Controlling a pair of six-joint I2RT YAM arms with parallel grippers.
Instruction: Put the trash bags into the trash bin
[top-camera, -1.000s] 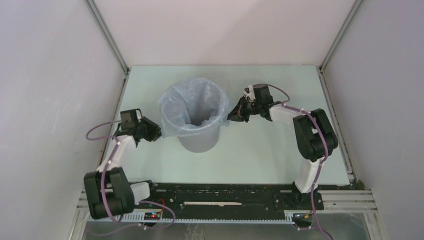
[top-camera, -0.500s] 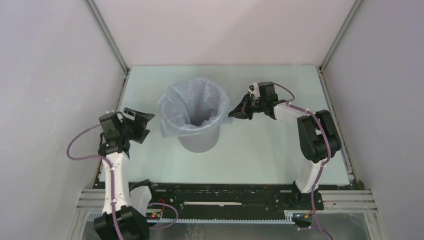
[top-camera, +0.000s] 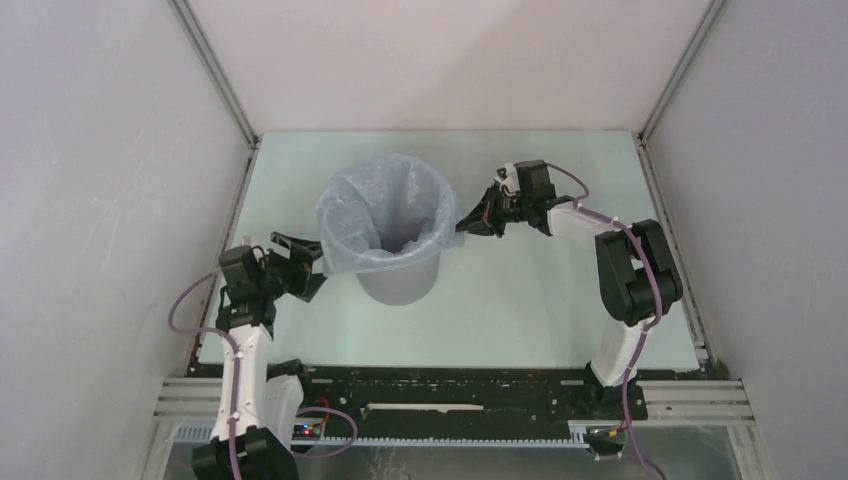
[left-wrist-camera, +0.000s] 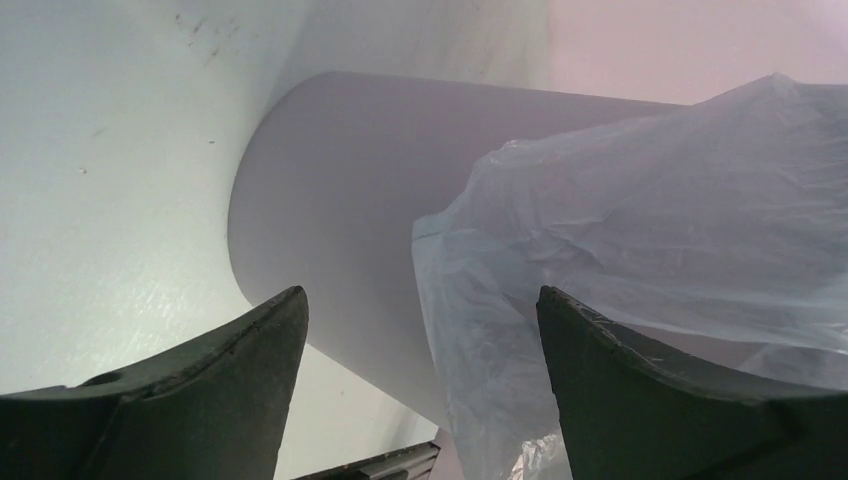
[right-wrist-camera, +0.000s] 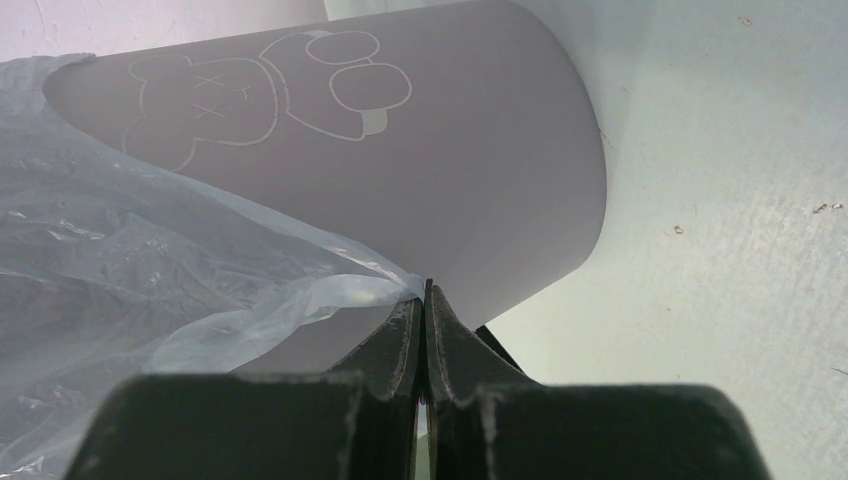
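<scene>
Trash bag (right-wrist-camera: 150, 260) edge is being pinched by the clenched right gripper (right-wrist-camera: 425, 292) beside the trash bin (right-wrist-camera: 460, 170); left gripper (left-wrist-camera: 420, 305) is being held released near the overhang.

Worktop (top-camera: 520, 300): pale green, matte, with a few dark specks.
Walls (top-camera: 450, 60): plain white panels on the left, back and right.
Corner posts (top-camera: 218, 75): bare aluminium profiles.
Near edge: black rail (top-camera: 450, 385).
Light: soft, even.
</scene>
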